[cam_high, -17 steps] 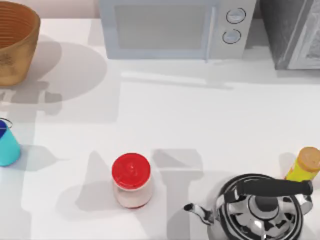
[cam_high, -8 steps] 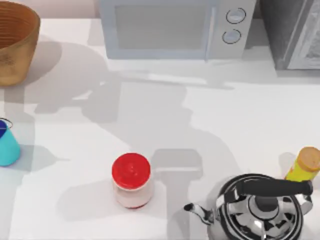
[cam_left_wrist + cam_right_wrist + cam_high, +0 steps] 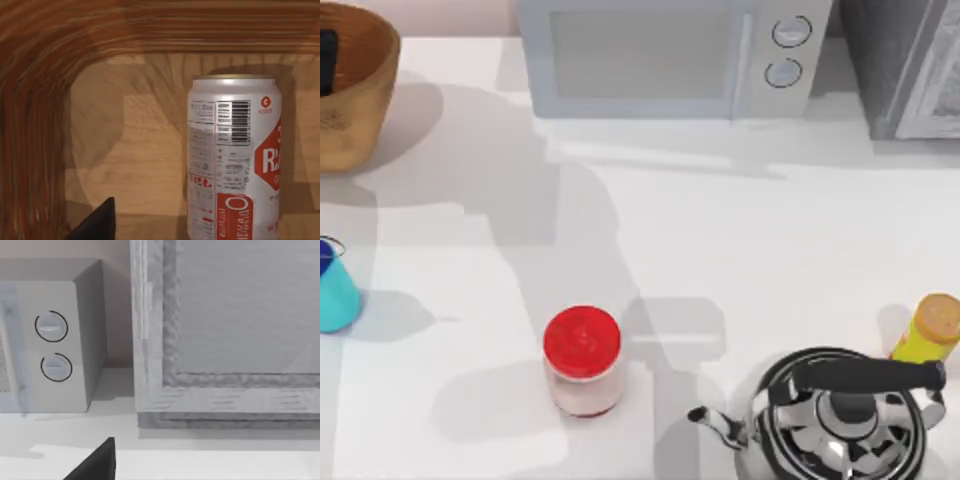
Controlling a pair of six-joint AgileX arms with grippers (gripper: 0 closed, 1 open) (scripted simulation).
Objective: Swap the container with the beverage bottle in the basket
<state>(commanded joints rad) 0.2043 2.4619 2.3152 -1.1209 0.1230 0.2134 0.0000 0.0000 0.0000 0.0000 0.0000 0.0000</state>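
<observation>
The jaws of your left gripper (image 3: 326,62) are down inside the wicker basket (image 3: 360,100), at the far left corner of the counter (image 3: 740,250), and you cannot tell if they are open or closed. In the left wrist view the drink can (image 3: 232,160) sits on the basket's wooden floor. It is white with red marks and has a gold rim at its top end. It is close to the ribbed wall, and you cannot tell if it is standing up or lying down. One dark bit of the gripper pokes in near the can but does not touch it, so the can does not look held yet. To do this step well, I think you should go slowly. Line the jaws up so the can's round body is right between them. Keep away from the basket wall so nothing bumps. Squeeze the middle of the can, not its end, and lift it straight up and out. The turquoise container (image 3: 334,292) waits on the counter's left edge, in front of the basket and well apart from it. It should go in once the can is out. Your right arm is idle, facing the microwave (image 3: 50,340) at the back.
</observation>
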